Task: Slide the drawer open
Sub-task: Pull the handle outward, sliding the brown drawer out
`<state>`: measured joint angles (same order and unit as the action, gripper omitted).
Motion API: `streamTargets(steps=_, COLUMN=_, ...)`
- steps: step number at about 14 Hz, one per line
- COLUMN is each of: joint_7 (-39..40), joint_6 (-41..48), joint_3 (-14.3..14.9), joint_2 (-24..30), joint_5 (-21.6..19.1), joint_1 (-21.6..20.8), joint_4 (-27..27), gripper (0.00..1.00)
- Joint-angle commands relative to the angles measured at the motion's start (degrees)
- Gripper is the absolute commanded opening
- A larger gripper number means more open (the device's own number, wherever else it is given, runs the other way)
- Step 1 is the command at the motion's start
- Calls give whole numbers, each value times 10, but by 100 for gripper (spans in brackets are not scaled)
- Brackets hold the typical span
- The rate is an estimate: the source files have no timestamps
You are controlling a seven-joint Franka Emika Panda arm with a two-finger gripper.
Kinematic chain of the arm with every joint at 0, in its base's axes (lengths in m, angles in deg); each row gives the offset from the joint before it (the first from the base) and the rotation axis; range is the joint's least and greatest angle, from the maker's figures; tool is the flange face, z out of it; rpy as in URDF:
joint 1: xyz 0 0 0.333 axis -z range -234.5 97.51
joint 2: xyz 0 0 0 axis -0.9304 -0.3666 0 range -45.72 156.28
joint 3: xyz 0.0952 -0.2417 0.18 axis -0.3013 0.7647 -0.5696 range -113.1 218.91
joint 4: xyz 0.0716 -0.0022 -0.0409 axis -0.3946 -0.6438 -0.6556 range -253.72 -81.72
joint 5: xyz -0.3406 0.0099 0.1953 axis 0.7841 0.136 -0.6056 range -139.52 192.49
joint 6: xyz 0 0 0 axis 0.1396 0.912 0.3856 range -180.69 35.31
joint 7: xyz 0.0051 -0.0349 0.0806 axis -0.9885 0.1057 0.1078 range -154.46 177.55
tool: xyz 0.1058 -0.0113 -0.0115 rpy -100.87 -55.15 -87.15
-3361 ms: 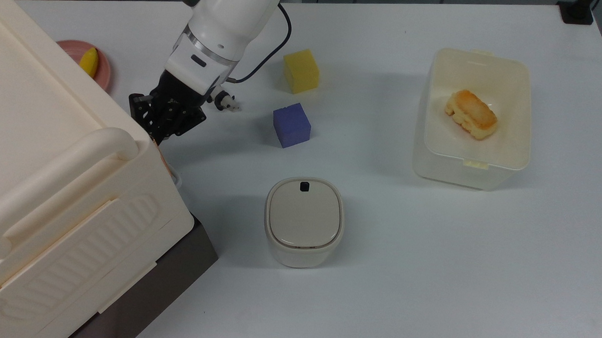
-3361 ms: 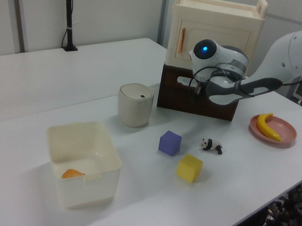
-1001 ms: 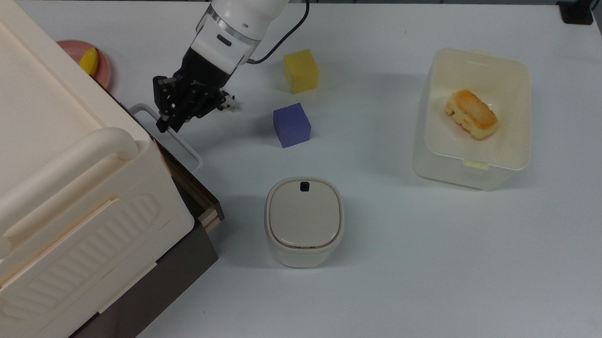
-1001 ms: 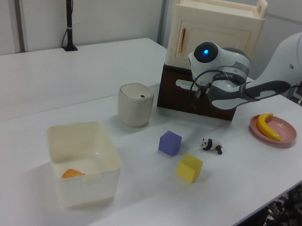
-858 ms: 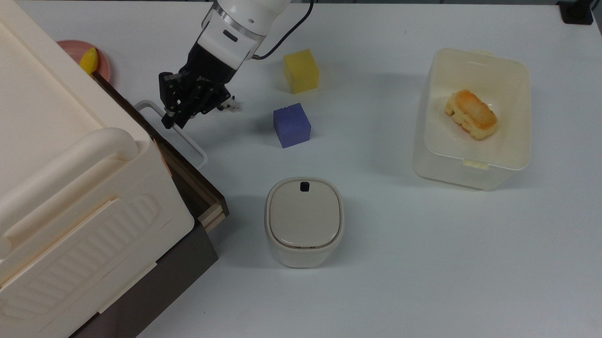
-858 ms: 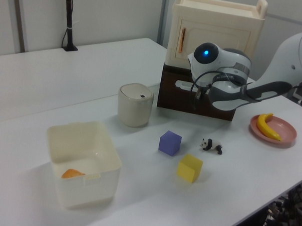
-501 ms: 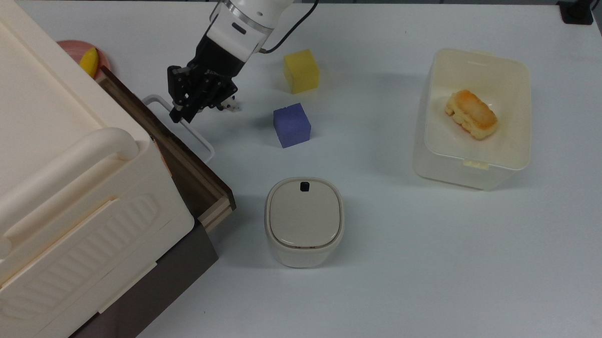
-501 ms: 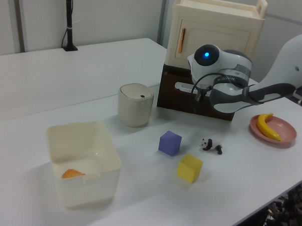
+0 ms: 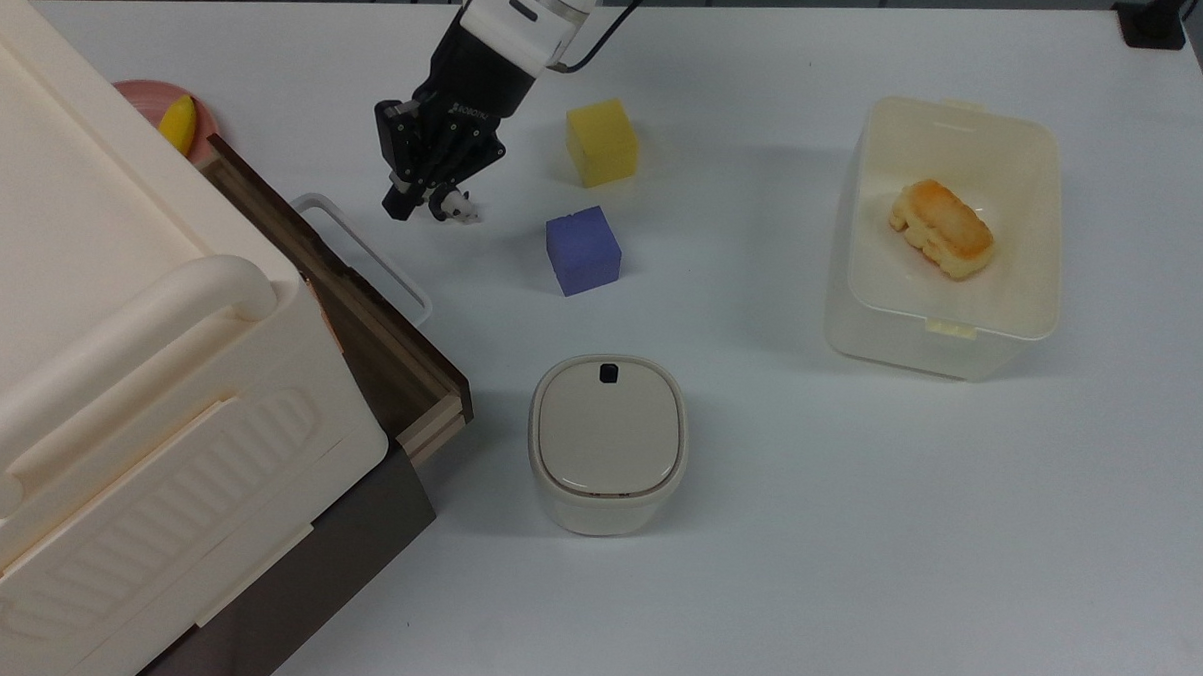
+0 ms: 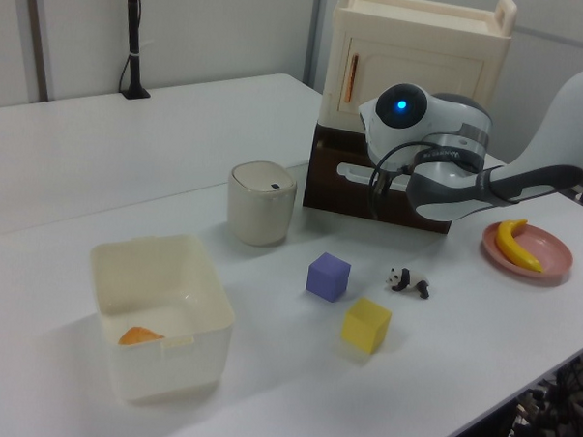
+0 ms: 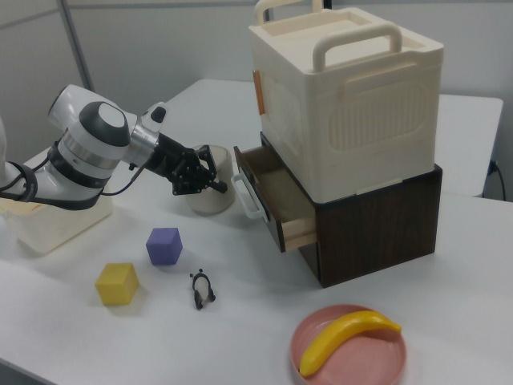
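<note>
Already the long shallow wooden drawer, dark brown at the front with pale plywood side edges, stood pulled out of the dark brown cabinet base at the middle of the right view, beneath the big cream plastic box. In the top view it jutted from under that box at the left of the frame, its thin white loop handle on the side nearest the arm.

By my reading, the opening step was done, or nearly so. The black two-finger pincer hovered at the upper centre of the top view, apart from the handle and holding nothing; its fingers were pressed together. A small panda figure lay on the white surface just beside its tip. If more opening were wanted, the next move would call for coming back to the handle and pulling along the slide line; otherwise, simply lifting clear.

The drawer's front panel ran diagonally in the top view, from upper left to lower right, and faced the upper right. That diagonal was its long axis.
</note>
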<state>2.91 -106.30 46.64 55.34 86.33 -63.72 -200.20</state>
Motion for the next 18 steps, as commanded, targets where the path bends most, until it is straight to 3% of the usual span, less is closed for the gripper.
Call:
streamTargets(steps=1, joint_7=-17, joint_6=-5, joint_3=2, joint_2=21, joint_5=8, joint_1=-4, joint_4=-21, gripper=14)
streamTargets(steps=4, joint_7=-17, joint_6=-5, joint_3=2, joint_2=19, joint_5=6, joint_1=1, joint_4=-20, gripper=49)
streamTargets(steps=5, joint_7=-17, joint_6=-5, joint_3=2, joint_2=18, joint_5=5, joint_1=1, joint_4=-19, gripper=53)
streamTargets(steps=11, joint_7=-16, joint_6=-5, joint_3=3, joint_2=-5, joint_5=6, joint_1=4, joint_4=-14, gripper=53)
streamTargets(steps=18, joint_7=-12, joint_6=-6, joint_3=5, joint_2=-65, joint_5=12, joint_1=29, joint_4=44, gripper=51)
